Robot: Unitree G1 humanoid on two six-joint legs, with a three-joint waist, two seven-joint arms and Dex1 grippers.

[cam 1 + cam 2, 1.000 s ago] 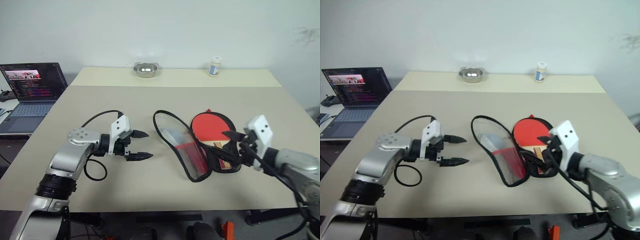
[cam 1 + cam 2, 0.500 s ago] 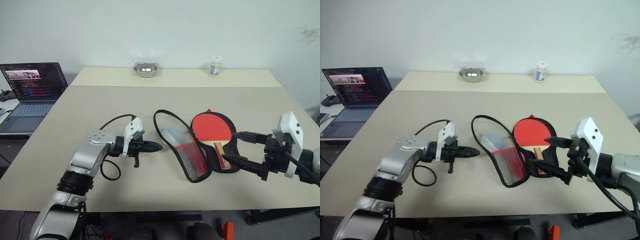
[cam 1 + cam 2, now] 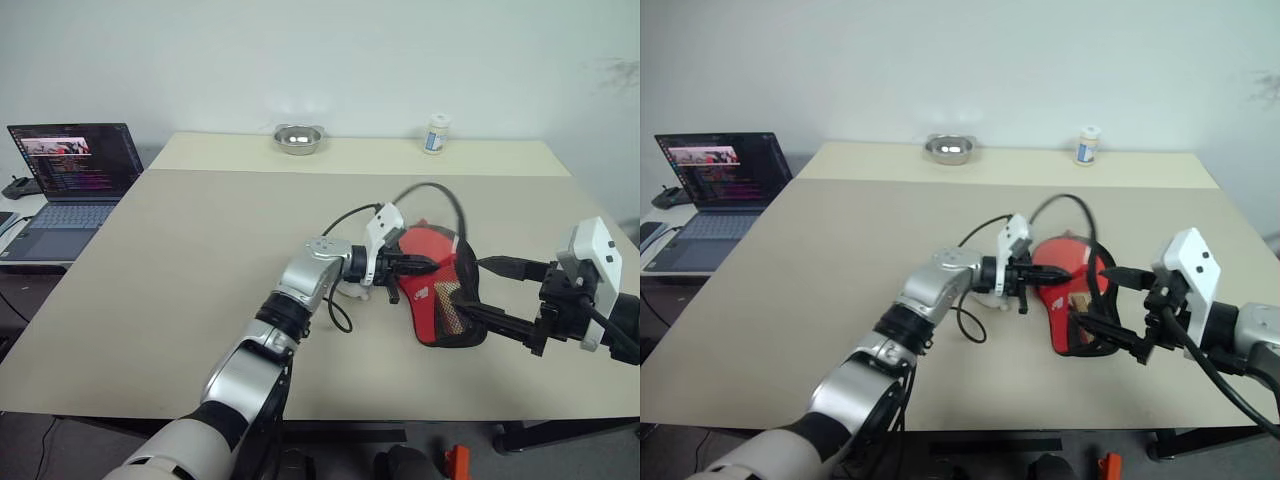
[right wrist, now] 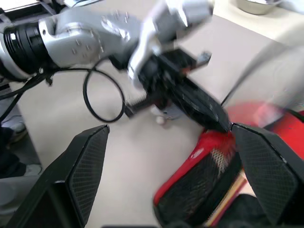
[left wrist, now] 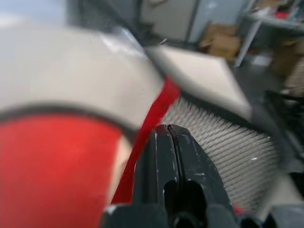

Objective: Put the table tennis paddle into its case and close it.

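Biggest change: my left arm has swept across the table (image 3: pixel 180 260) toward the right, and the case (image 3: pixel 440 300) flap went with it. A second ago the flap lay flung open to the left, mesh side spread flat; now it's partly folded over, red-and-mesh side up, covering only the handle end of the paddle (image 3: pixel 432 240). Paddle hasn't moved: it sits inside the case near the right-centre of the table, with much of its red face still showing.

Left gripper (image 3: pixel 418 267) went from wide open to fully closed during the sweep. Its closed fingers (image 5: pixel 168 156) are pressed against the flap's near edge, where red trim meets mesh. I can't confirm fabric is pinched between them (left wrist view is blurred, looks more like a push than a pinch).

Right gripper (image 3: pixel 490 295) backed off to the right. It's spread wide, holding nothing, one finger hovering by the case's right edge and the other just above its lower end.

What it means: insertion looks done and the flap is still partway through closing. What's left is the rest of the fold and the zip, as far as I can judge. I can't see the zipper pull in any view. The flap also looks partly raised rather than aligned, so I'd expect to hold it down before zipping.

Background laptop (image 3: pixel 70 165), bowl (image 3: pixel 297 138) and bottle (image 3: pixel 435 133) are unchanged.
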